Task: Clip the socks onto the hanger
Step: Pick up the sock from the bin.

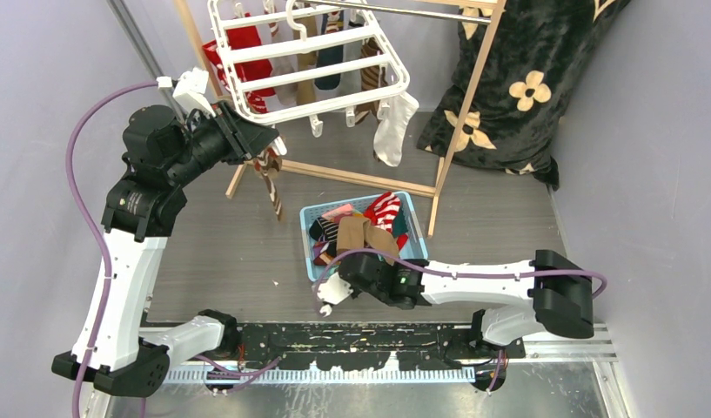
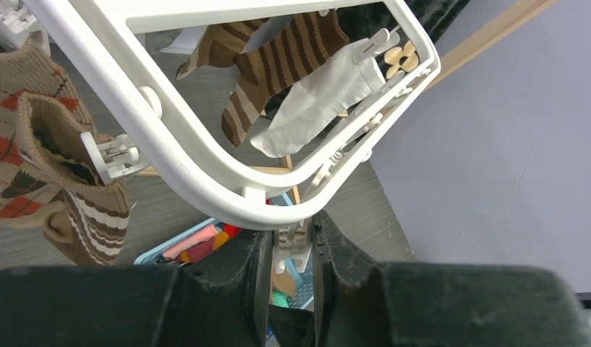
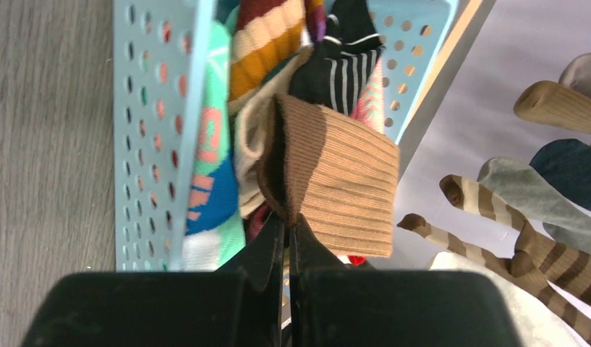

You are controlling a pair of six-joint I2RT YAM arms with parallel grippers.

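The white hanger (image 1: 310, 59) hangs at the back with several socks clipped under it. My left gripper (image 1: 263, 139) is at its near left corner. In the left wrist view the gripper (image 2: 292, 233) is shut on a white peg (image 2: 301, 249) just under the hanger's rim (image 2: 205, 181). A brown argyle sock (image 2: 32, 144) hangs to the left and a white sock (image 2: 314, 101) further along. My right gripper (image 1: 366, 259) is at the basket's near edge. It (image 3: 287, 220) is shut on the cuff of a tan ribbed sock (image 3: 343, 181), held over the other socks.
The light blue basket (image 1: 415, 228) holds several mixed socks, and its perforated wall (image 3: 155, 108) is left of my right gripper. A light wooden pole frame (image 1: 460, 122) carries the hanger. A black furry cloth with cream flowers (image 1: 526, 78) hangs at the back right. Grey walls stand on both sides.
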